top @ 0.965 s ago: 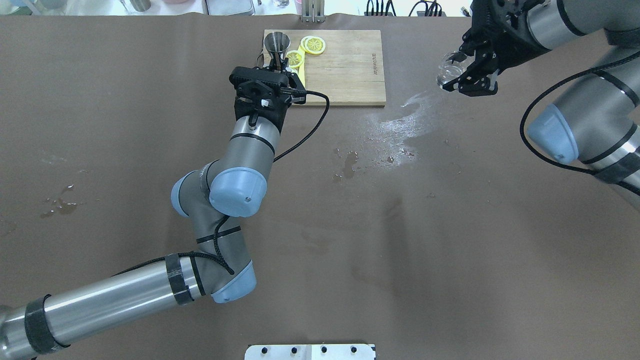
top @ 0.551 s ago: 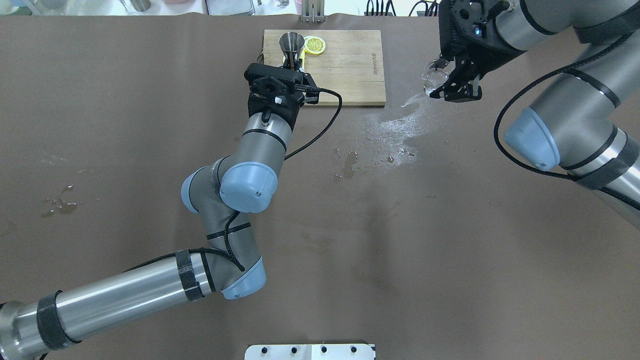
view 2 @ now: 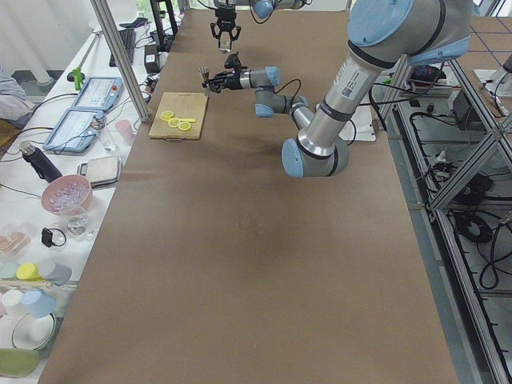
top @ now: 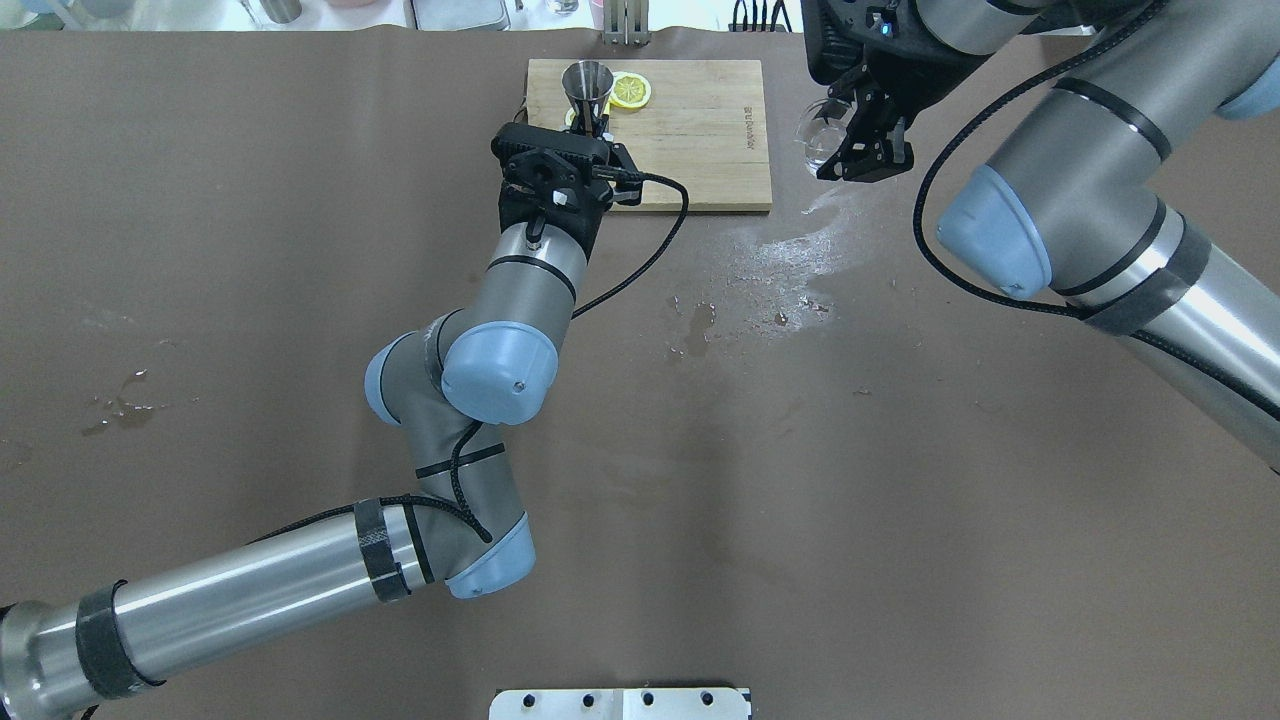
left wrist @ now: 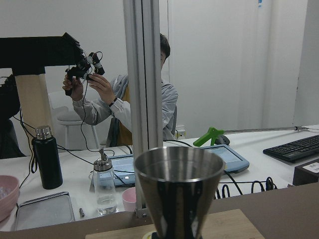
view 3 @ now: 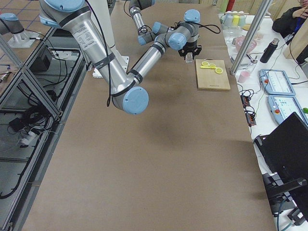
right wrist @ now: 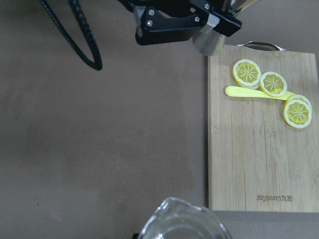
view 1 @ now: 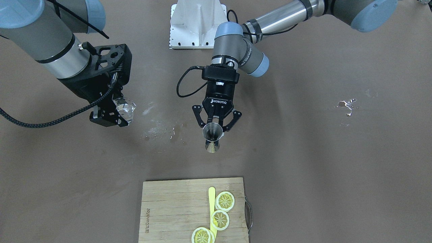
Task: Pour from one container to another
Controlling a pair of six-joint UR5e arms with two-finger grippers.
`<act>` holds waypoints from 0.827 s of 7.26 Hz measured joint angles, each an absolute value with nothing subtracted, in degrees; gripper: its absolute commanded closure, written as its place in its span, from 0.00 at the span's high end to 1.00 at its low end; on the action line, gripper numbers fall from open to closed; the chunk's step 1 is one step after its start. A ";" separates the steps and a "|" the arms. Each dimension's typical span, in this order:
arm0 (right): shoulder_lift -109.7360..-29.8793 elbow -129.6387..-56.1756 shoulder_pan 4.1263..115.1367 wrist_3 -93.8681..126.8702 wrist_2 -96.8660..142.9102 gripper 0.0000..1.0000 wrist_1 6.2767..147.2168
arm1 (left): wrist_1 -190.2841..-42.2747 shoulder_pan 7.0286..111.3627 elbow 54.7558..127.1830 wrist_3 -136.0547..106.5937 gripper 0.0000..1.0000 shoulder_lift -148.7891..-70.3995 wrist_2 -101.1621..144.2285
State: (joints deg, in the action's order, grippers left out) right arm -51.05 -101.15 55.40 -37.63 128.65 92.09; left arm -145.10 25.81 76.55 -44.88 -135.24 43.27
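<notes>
The silver hourglass jigger [view 1: 212, 134] stands upright in the air, with my left gripper [view 1: 216, 130] shut on its waist. From overhead the jigger [top: 588, 86] shows over the left end of the bamboo board, in front of the left gripper [top: 585, 122]. It fills the left wrist view as a jigger [left wrist: 179, 194] with an open mouth. My right gripper [view 1: 118, 116] is shut on the clear glass cup [view 1: 125, 108], held above the table. Overhead, the cup [top: 815, 138] hangs just off the board's right edge in the right gripper [top: 845, 155]. The cup's rim [right wrist: 184, 221] shows low in the right wrist view, the jigger [right wrist: 208, 42] far ahead.
A bamboo cutting board [top: 700, 150] carries lemon slices [top: 630, 90] and a yellow stick [view 1: 211, 199]. Spilled water [top: 800, 250] wets the brown table below the board's right corner. A smaller puddle [top: 120, 410] lies far left. Bottles and operators sit beyond the far edge.
My right gripper has carried the glass cup left, close to the board's right edge. The left gripper shifted the jigger slightly right, then held still.
</notes>
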 measured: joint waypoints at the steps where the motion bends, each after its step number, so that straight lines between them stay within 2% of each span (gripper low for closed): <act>1: -49.24 -100.16 55.46 -37.65 128.46 0.00 93.57 | -145.11 25.78 76.64 -44.90 0.00 -135.23 43.31; 6: -37.35 -91.79 55.38 -37.25 128.22 0.00 101.00 | -145.01 25.75 77.01 -44.91 0.00 -135.06 43.31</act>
